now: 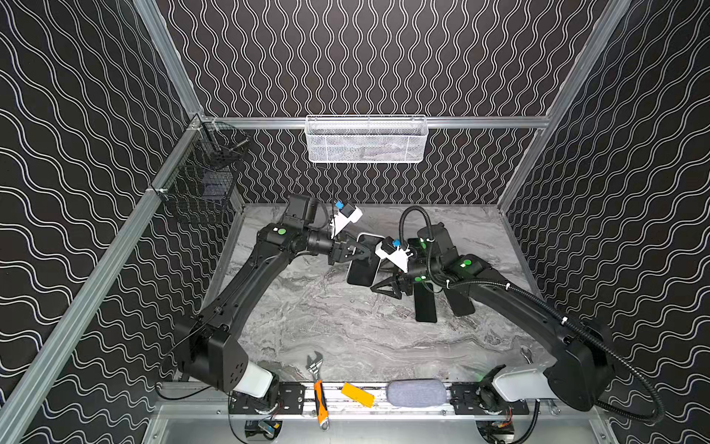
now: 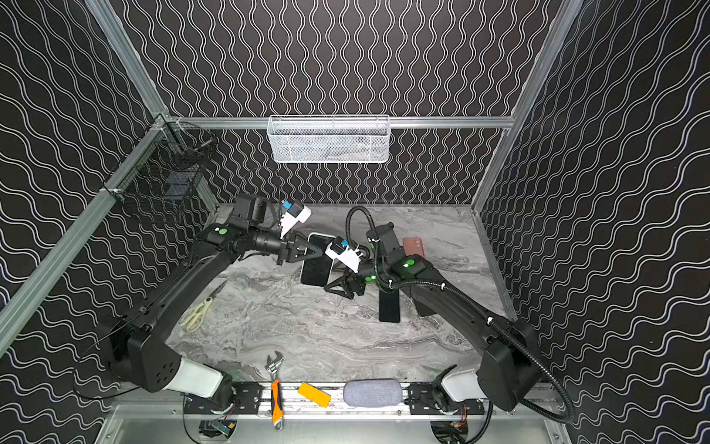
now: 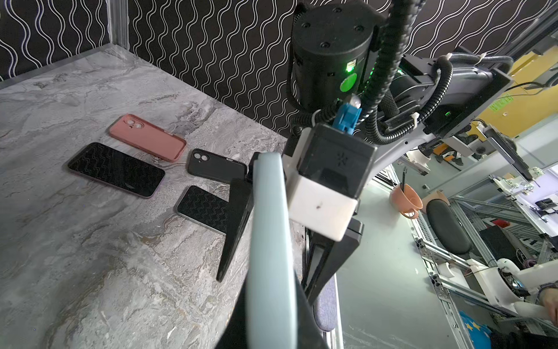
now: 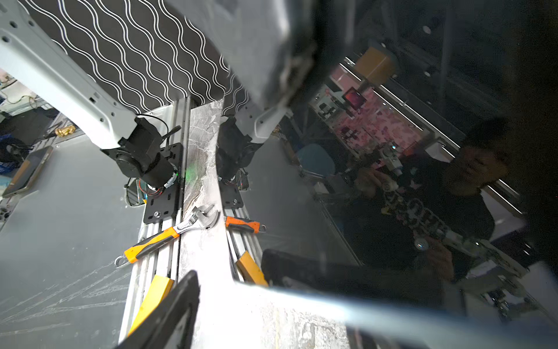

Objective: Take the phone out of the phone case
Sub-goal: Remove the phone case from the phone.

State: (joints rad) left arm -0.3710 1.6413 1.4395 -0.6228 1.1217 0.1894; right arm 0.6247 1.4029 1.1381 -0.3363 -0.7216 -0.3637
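Three phones (image 3: 116,169), three cases (image 3: 148,137), one wrench (image 1: 319,388).

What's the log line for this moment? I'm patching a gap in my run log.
left gripper: shut on cased phone, held aloft | right gripper: open, astride its near end | removal: not yet done

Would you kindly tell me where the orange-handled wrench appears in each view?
Top views: in both, the wrench lies over the table's near edge.
Left wrist: not in it.
Right wrist: the wrench lies across the rail, by the black mounting plate.
Shared landmark: the yellow block beside it.
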